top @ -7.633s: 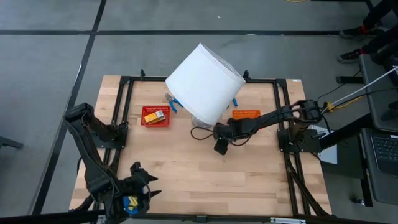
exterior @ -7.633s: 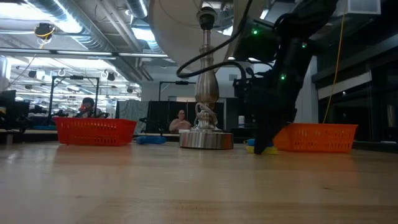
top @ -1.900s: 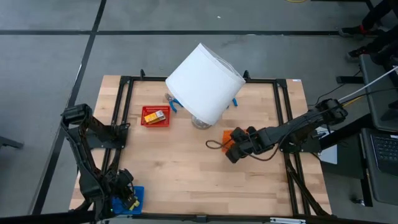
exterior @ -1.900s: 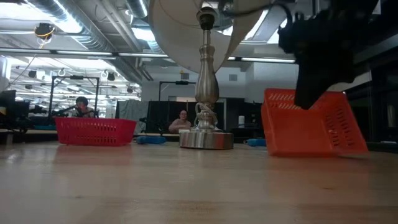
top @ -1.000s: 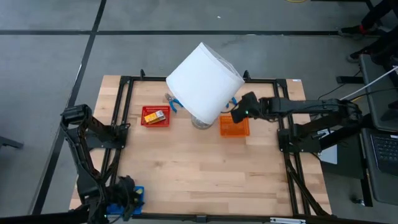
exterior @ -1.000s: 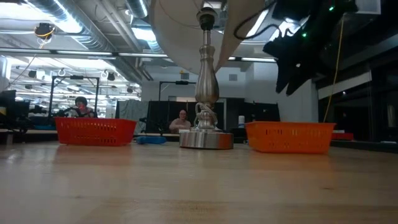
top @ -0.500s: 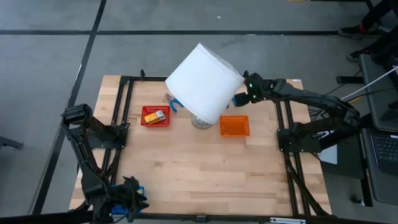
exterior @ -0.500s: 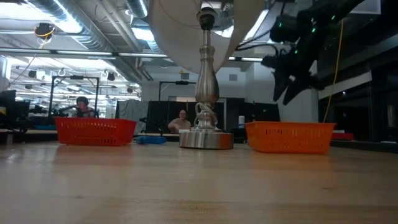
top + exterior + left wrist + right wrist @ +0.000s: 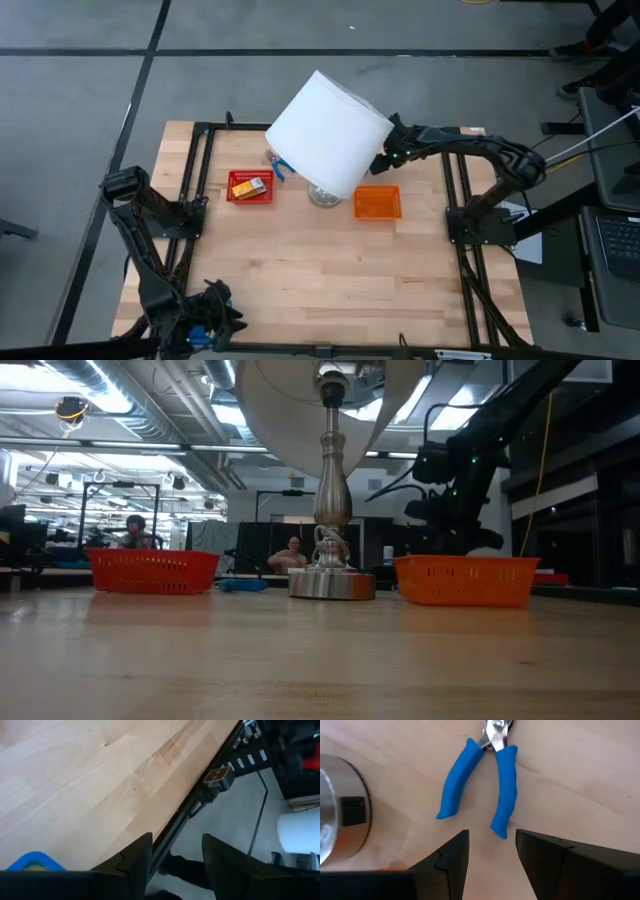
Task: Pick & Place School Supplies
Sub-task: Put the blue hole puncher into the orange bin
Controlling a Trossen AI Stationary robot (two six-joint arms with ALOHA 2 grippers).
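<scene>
Here the wooden table (image 9: 320, 270) carries a big white lampshade (image 9: 328, 133) tilted on a lamp whose round metal base (image 9: 331, 584) stands near the middle of the far half. No writing can be read on anything from these views.

Left of the lamp base sits a red mesh basket (image 9: 250, 187) holding a yellow-orange packet with a pale label (image 9: 248, 186); the label's text is too small to make out. Just right of the base sits an orange mesh basket (image 9: 377, 202); from above, nothing shows inside it. At the table's near left corner lies a blue tray (image 9: 33, 862), mostly hidden under the left arm, with a bit of yellow showing in it.

The right gripper (image 9: 491, 851) reaches in at the far side of the table beside the lampshade's edge, its fingers spread apart with nothing between them. A pair of blue-handled pliers (image 9: 482, 780) lies flat on the wood right ahead of those fingertips, handles splayed toward them, not touched. Another blue-handled tool (image 9: 281, 166) peeks out by the shade's left edge.

The left gripper (image 9: 175, 852) hangs over the near left corner by the tray, fingers parted and empty.
</scene>
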